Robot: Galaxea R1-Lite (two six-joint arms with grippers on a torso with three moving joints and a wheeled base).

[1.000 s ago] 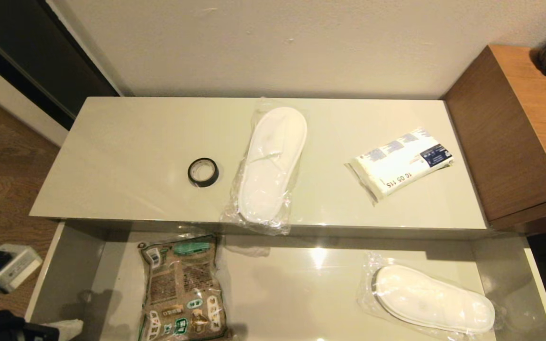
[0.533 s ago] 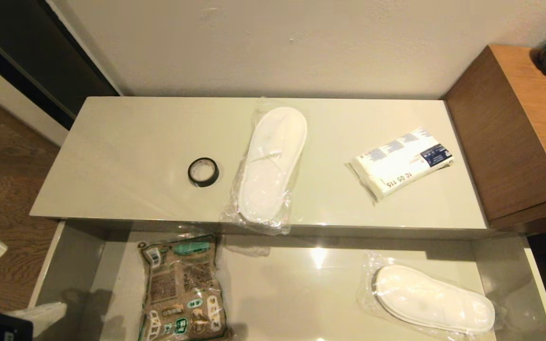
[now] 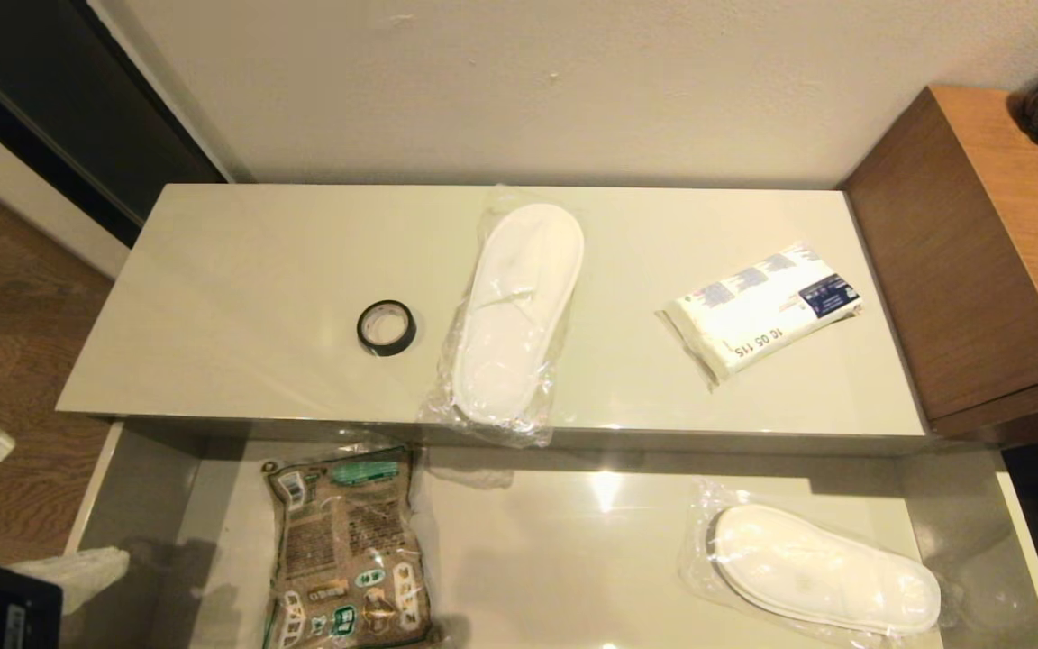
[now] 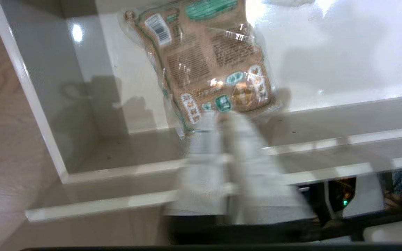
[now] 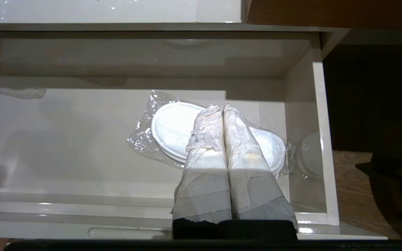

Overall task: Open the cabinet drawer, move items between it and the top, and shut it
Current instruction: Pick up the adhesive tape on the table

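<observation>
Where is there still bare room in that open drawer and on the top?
In the cabinet drawer, bare floor lies between the brown bag and the wrapped slipper. On the top, the end beyond the tape roll is free; the other slipper and packet crowd the rest.

the cabinet drawer in front of me stands pulled open, wide and shallow, with a glossy cream floor and grey side walls. inside it, toward my right, a white slipper in clear plastic lies flat and slanted. on the top, a long glossy cream surface, the small black tape roll lies flat, just beside a second plastic-wrapped white slipper lying lengthwise, its near end at the front edge. the white packet with blue print lies tilted, well to my right.
</observation>
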